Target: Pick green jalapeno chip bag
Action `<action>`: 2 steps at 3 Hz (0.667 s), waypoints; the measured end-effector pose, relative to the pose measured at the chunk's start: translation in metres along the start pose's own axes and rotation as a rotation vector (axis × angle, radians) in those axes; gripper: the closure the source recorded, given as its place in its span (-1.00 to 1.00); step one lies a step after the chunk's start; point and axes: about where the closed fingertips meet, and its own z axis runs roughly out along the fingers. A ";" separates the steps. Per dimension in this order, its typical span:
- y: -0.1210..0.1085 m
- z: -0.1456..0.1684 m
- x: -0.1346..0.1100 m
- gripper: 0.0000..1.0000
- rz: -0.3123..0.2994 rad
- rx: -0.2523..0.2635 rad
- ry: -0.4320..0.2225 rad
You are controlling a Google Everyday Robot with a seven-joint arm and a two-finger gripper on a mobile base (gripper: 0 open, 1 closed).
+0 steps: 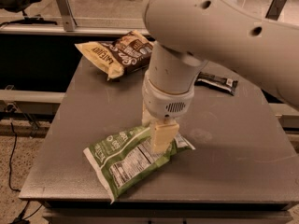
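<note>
The green jalapeno chip bag lies flat near the table's front edge, its white nutrition label facing up. My gripper hangs from the big white arm straight down over the bag's upper right part. Its cream fingers stand apart, the near one resting against the bag's top face and the far one just behind the bag's upper edge. The gripper is half open and closing, and nothing is lifted. The arm hides the bag's upper middle.
A cream-and-brown chip bag lies at the table's back left. A small dark candy bar lies at the back right, partly behind the arm. The grey table drops off at the front and left edges. A metal rail runs behind.
</note>
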 end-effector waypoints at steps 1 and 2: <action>0.001 -0.014 0.001 0.45 -0.002 -0.001 -0.017; 0.002 -0.047 0.005 0.99 0.006 0.022 -0.062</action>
